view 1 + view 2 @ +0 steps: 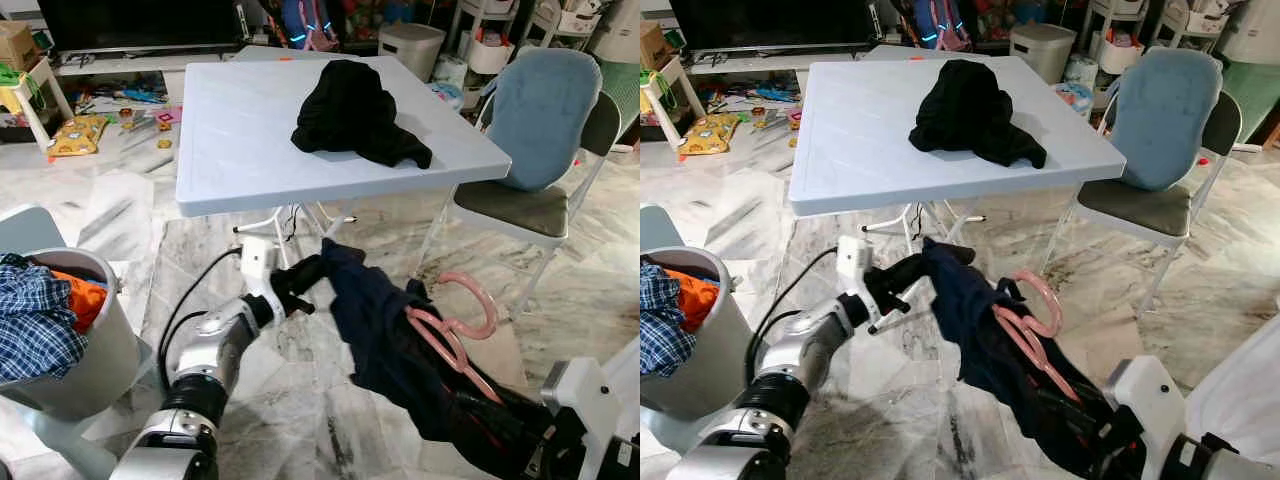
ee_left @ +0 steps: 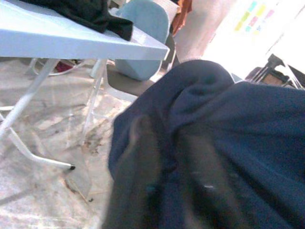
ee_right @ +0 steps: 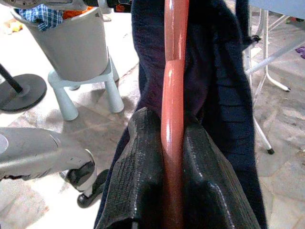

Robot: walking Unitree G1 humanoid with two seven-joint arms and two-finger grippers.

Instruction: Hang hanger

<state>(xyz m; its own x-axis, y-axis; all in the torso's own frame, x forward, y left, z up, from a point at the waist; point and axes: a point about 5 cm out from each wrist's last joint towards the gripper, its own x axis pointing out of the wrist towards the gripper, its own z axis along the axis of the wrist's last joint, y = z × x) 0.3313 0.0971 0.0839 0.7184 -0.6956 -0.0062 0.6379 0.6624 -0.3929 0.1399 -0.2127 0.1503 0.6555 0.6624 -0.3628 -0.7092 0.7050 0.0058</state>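
- My right gripper is clamping its jaws on the pink hanger, mid-air before the worktop's near edge.
- My left gripper is pinching the dark garment.
- The hanger looks stiff and smooth, the cloth limp.

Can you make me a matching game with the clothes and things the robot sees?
Things:
1. black garment
2. pink hanger
3. checked shirt
4. blue chair

Places:
A. in the grey basket
B. on the table
C. beside the table
D. inside the navy garment, clamped by the right gripper

Pairs: 1-B, 2-D, 3-A, 4-C
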